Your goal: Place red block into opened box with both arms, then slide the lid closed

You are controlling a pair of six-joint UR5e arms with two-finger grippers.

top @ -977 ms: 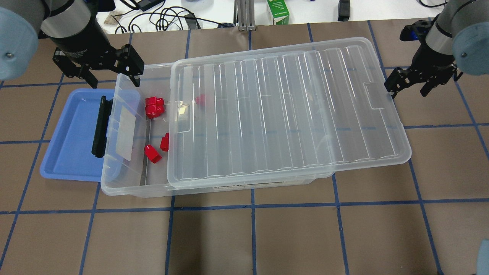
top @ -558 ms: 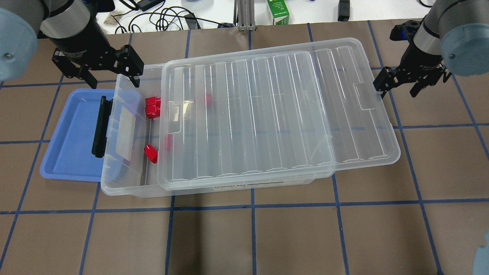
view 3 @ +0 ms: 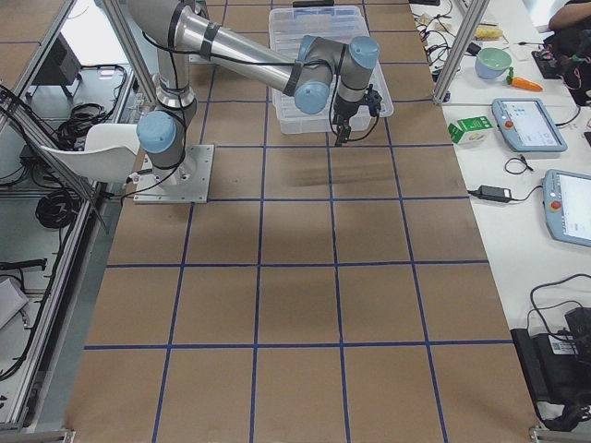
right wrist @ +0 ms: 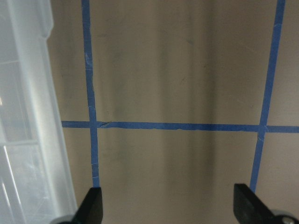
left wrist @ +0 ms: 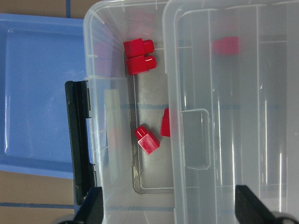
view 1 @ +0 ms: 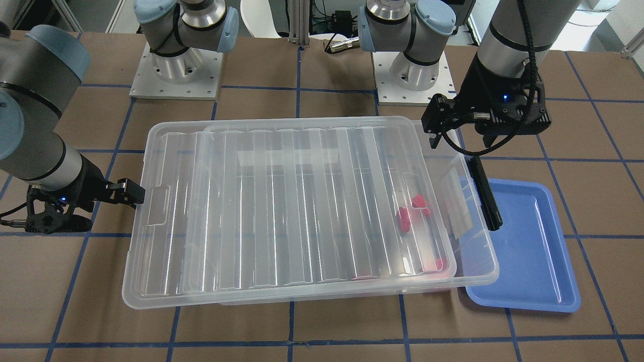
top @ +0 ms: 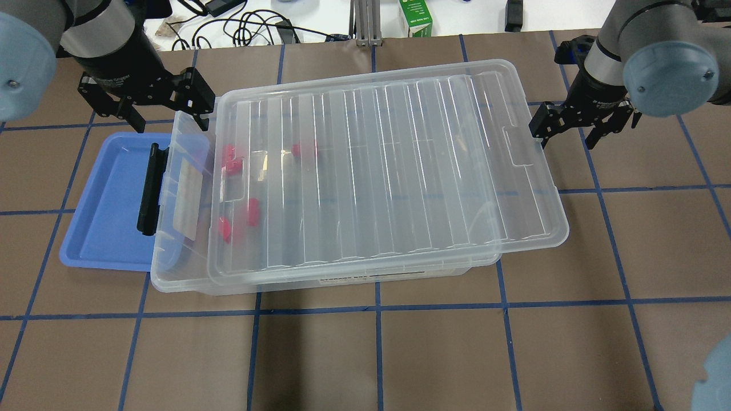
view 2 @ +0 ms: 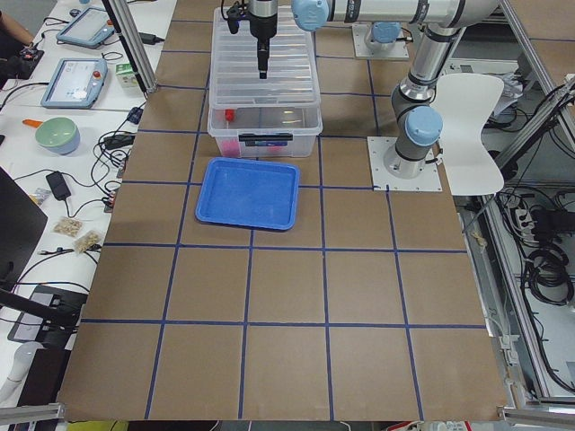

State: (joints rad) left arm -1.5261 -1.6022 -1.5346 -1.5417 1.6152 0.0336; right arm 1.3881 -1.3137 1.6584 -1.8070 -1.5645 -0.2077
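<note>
The lid (top: 388,171) has slid along the box (top: 171,282) toward its handle end and now covers only some of the red blocks (top: 249,212) lying inside. A narrow strip at that end remains open. The right gripper (top: 565,137), jaws spread and empty, appears to press one finger against the lid's edge at the box's opposite end. The left gripper (top: 167,121), jaws likewise spread and empty, hovers above the handle end. Closing is nearly complete.
</note>
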